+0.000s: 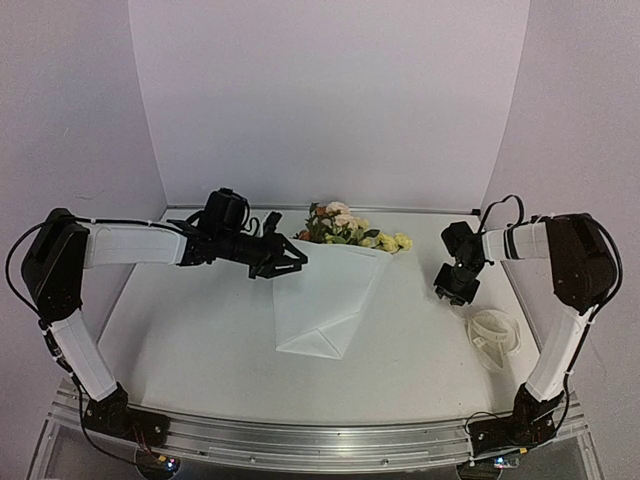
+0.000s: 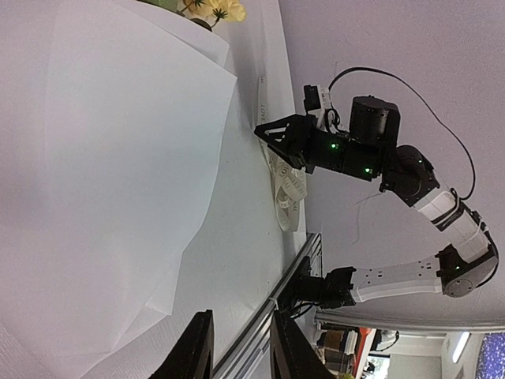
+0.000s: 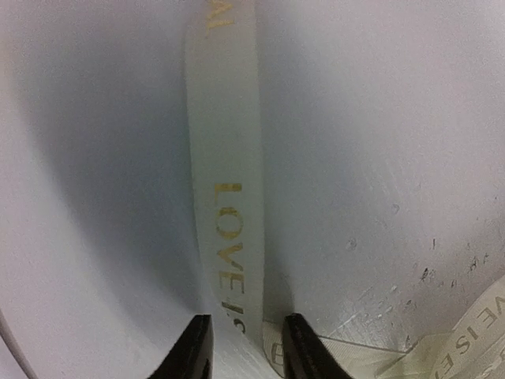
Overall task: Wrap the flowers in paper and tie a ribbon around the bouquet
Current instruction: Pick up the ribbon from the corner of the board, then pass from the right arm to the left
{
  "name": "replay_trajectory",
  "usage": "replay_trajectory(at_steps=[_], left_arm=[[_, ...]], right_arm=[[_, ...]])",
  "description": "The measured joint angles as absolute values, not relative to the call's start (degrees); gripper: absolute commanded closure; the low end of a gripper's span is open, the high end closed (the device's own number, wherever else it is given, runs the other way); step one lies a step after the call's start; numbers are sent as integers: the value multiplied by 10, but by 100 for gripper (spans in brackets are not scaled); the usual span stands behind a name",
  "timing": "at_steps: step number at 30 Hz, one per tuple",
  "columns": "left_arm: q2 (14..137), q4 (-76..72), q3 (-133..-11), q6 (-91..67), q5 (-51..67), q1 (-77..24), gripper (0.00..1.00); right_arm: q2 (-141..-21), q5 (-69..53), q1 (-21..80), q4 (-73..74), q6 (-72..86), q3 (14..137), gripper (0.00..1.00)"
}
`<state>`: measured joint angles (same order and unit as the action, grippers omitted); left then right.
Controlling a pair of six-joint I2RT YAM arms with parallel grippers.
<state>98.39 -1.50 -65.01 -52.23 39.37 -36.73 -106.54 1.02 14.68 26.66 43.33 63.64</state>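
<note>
White surface (image 1: pixel 200 345) held the flowers (image 1: pixel 345 228), sheathed in the paper (image 1: pixel 325 295), near its far edge; tying was not yet done. By the right edge the right gripper (image 1: pixel 455 293) straddled the ribbon (image 3: pixel 225 158), grip unclear; the left gripper (image 1: pixel 288 263) stood slightly spread.

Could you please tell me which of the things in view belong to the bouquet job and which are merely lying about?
Job in hand:
flowers
paper
ribbon

Not part of it, only fixtures:
table
rail
backdrop
</note>
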Motion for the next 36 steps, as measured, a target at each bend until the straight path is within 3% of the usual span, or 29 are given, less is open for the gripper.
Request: replay_trajectory(at_steps=[2, 5, 9, 15, 23, 36], left_arm=[[972, -17, -637, -523, 389, -367, 69], [953, -29, -616, -525, 383, -367, 61], [936, -52, -594, -527, 370, -367, 43], [907, -77, -557, -518, 337, -373, 27], [838, -140, -507, -479, 281, -457, 22], [788, -311, -360, -388, 252, -526, 23]], right_arm=[[-1065, 7, 145, 264, 438, 636, 100], [-1051, -4, 145, 254, 440, 621, 100], [-961, -14, 171, 261, 453, 579, 100], [-787, -19, 327, 252, 499, 579, 100], [-789, -67, 462, 206, 564, 610, 100], [-923, -201, 528, 65, 681, 717, 100]])
